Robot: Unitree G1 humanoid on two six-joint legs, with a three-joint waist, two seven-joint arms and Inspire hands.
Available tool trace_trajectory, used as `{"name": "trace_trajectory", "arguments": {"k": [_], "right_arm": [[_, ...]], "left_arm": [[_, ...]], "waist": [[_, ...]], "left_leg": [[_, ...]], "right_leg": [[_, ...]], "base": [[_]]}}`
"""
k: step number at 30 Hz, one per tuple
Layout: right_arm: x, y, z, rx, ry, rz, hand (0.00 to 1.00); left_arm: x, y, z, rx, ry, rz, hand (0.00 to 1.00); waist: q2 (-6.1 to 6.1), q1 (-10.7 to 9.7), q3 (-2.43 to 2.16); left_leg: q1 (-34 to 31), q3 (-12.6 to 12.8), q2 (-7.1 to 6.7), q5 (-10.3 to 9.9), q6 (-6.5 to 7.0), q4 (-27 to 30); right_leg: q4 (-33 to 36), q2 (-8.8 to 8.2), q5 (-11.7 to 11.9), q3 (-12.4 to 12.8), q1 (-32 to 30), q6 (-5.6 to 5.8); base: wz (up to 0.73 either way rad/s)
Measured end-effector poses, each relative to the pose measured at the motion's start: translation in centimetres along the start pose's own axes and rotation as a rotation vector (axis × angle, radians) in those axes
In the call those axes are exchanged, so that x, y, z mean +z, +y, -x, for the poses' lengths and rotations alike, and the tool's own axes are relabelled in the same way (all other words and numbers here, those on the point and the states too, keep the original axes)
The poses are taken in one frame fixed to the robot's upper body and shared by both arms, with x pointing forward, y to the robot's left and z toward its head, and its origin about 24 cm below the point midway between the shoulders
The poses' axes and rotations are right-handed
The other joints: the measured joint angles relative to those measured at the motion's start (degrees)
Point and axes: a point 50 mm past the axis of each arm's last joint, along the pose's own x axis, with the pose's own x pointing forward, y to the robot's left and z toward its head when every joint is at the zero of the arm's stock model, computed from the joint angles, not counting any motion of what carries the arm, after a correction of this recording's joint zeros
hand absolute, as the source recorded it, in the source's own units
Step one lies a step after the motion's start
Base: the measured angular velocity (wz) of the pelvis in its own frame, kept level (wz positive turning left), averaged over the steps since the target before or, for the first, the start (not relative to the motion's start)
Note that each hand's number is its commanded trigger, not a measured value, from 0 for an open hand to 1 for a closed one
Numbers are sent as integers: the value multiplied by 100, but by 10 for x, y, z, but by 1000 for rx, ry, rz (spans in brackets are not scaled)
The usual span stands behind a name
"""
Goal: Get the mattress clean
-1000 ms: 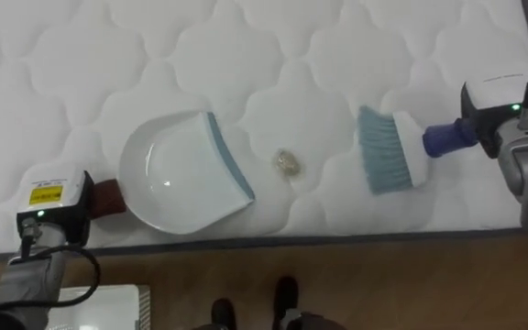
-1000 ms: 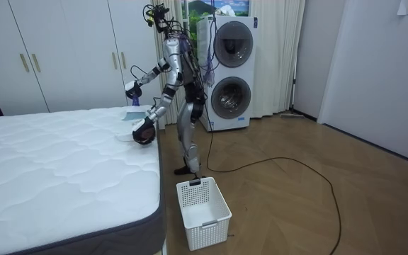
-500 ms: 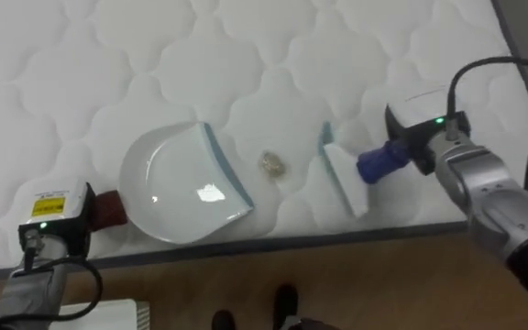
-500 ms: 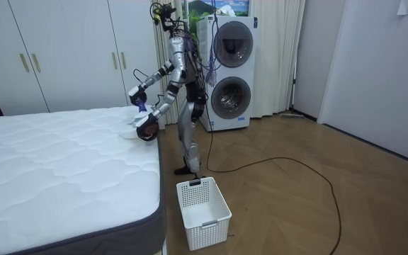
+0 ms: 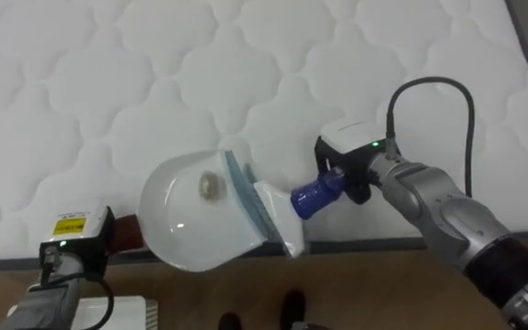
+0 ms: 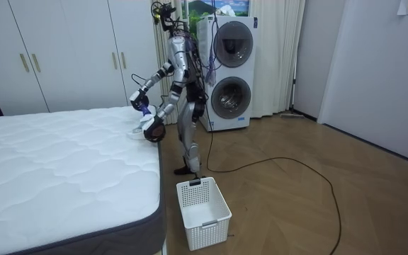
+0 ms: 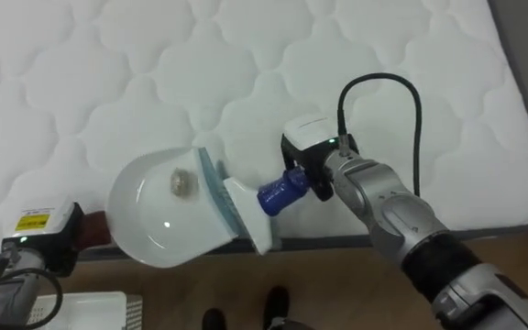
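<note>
My left hand (image 5: 74, 242) is at the handle of the dustpan (image 5: 186, 234), by the edge of the bed (image 5: 108, 82); I cannot tell its grip. The dustpan's mouth faces right, with the crumb (image 5: 211, 186) already inside, so emptying it is what's left. The brush (image 5: 278, 218) runs left to right, bristles at the pan's lip. My right hand (image 5: 356, 176) appears curled around its handle.

**Scrap inside dustpan at bed edge**

White round dustpan (image 5: 186, 229) with a blue lip and dark red handle rests on the white quilted bed (image 5: 154, 73), near its front edge. A small tan scrap (image 5: 211, 186) lies inside it. The white brush (image 5: 278, 215), blue-handled and tilted, touches the pan's lip.
</note>
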Motion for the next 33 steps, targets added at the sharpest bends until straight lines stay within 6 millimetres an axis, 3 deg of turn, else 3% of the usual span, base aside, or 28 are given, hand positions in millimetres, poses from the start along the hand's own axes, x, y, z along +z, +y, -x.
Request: {"name": "trace_trajectory", "arguments": {"k": [8, 24, 30, 33], "right_arm": [[1, 0, 0, 8, -18, -7, 100], [1, 1, 0, 13, -26, -63, 100], [-8, 11, 0, 7, -15, -163, 100], [-24, 25, 6, -6, 27, -258, 100]], "left_arm": [[3, -1, 0, -2, -14, 8, 100], [7, -6, 1, -18, -20, 36, 100], [5, -9, 3, -15, -13, 79, 100], [6, -14, 7, 12, -8, 90, 100]], "waist": [[86, 10, 9], [86, 94, 10], [73, 72, 11], [68, 33, 14]], "left_leg": [[3, 1, -23, 7, 12, -46], [47, 11, -45, 7, 13, -144], [37, 6, -45, 7, 13, -132], [5, 3, -37, 11, 18, -71]], "right_leg": [[-11, -8, -29, 21, -15, 34], [-9, -10, -55, 45, -22, 44], [12, -20, -88, 26, -28, 48], [17, -29, -100, 9, -19, 57]], "base": [[0], [0], [1], [4]]}}
